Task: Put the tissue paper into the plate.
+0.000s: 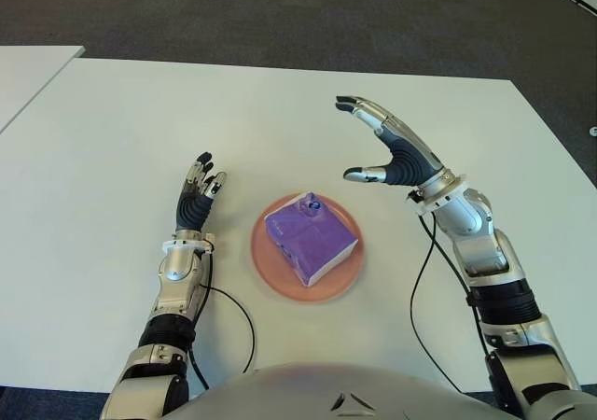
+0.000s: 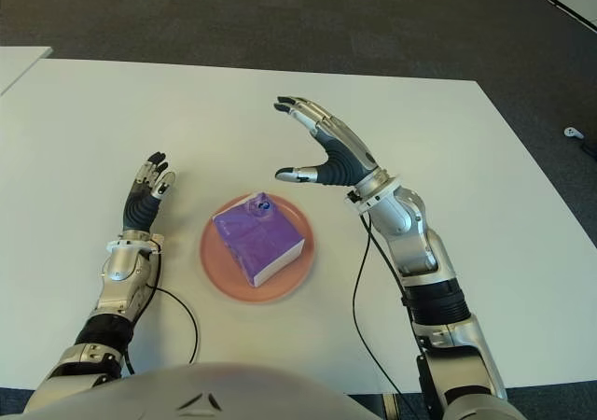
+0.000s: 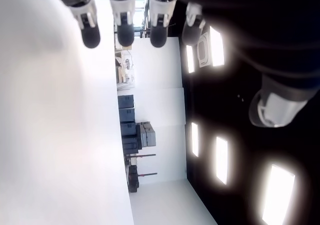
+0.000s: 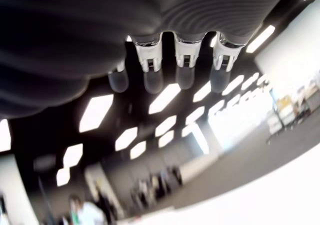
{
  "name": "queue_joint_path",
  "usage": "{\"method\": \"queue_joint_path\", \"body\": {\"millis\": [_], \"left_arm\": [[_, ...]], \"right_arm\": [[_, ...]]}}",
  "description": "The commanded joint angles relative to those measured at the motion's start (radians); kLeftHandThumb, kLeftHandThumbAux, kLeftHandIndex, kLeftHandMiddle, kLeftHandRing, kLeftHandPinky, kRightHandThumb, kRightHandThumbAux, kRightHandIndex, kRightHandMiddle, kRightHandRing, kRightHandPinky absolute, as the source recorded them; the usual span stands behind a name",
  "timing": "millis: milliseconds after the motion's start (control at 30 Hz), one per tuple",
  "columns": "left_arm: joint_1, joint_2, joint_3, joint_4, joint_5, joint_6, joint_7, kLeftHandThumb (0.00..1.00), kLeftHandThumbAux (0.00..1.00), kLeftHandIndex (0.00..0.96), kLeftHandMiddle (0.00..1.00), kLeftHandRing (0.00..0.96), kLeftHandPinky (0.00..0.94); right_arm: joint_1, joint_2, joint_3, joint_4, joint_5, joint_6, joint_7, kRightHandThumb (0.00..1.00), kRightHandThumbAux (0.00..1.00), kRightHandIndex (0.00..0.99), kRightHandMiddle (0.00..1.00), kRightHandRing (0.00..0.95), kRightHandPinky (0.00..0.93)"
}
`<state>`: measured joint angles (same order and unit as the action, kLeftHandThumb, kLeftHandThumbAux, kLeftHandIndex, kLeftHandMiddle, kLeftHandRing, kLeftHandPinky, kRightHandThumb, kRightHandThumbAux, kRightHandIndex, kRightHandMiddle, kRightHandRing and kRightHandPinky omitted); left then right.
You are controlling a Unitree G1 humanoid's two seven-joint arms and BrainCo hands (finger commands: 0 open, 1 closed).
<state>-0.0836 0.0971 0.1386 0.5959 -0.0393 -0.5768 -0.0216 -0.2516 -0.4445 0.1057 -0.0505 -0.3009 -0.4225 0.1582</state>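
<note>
Our right robot hand (image 1: pixel 387 149) is raised above the counter (image 1: pixel 112 140), just to the right of the plate and a little beyond it. Its fingers (image 1: pixel 368 112) are spread and extended, the thumb apart from them, and it grasps nothing; our right wrist view shows the same straight fingertips (image 4: pixel 185 75) with only ceiling lights behind them.

Our left robot hand (image 1: pixel 198 194) shows to the left of the plate, fingers stretched forward and relaxed, also released and holding nothing. We cannot tell whether it touches the counter.

Between the two hands sits the pink plate (image 1: pixel 266 261), near the middle of the white counter. The purple tissue pack (image 1: pixel 308 238) lies in the plate, turned at an angle, its white side facing us.

Black cables (image 1: pixel 424 289) run from each wrist across the counter toward our body.
</note>
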Motion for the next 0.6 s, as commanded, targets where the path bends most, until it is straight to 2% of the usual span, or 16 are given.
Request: {"method": "queue_joint_path", "body": {"millis": [33,133,300,367,600], "left_arm": [[0.048,-0.010,-0.001,0.027,0.001,0.051,0.005,0.000,0.439,0.000,0.000,0.000,0.000],[0.049,-0.006,-0.001,0.025,0.005,0.051,0.005,0.000,0.439,0.000,0.000,0.000,0.000],[0.053,-0.001,-0.003,0.025,0.008,0.041,0.000,0.000,0.436,0.000,0.000,0.000,0.000],[0.054,-0.001,-0.003,0.023,0.005,0.042,-0.002,0.000,0.435,0.000,0.000,0.000,0.000],[0.058,0.002,-0.004,0.016,0.006,0.047,-0.002,0.000,0.433,0.000,0.000,0.000,0.000]], "right_arm": [[0.011,0.104,-0.050,0.175,0.078,-0.068,-0.105,0.119,0.257,0.000,0.000,0.000,0.000],[0.014,0.143,-0.093,0.216,0.192,-0.108,-0.095,0.105,0.282,0.000,0.000,0.000,0.000],[-0.003,0.206,-0.139,0.288,0.307,-0.145,-0.089,0.061,0.345,0.000,0.000,0.000,0.000],[-0.017,0.255,-0.156,0.346,0.354,-0.171,-0.095,0.044,0.371,0.000,0.000,0.000,0.000],[-0.031,0.357,-0.195,0.448,0.399,-0.215,-0.136,0.008,0.425,0.000,0.000,0.000,0.000]]}}
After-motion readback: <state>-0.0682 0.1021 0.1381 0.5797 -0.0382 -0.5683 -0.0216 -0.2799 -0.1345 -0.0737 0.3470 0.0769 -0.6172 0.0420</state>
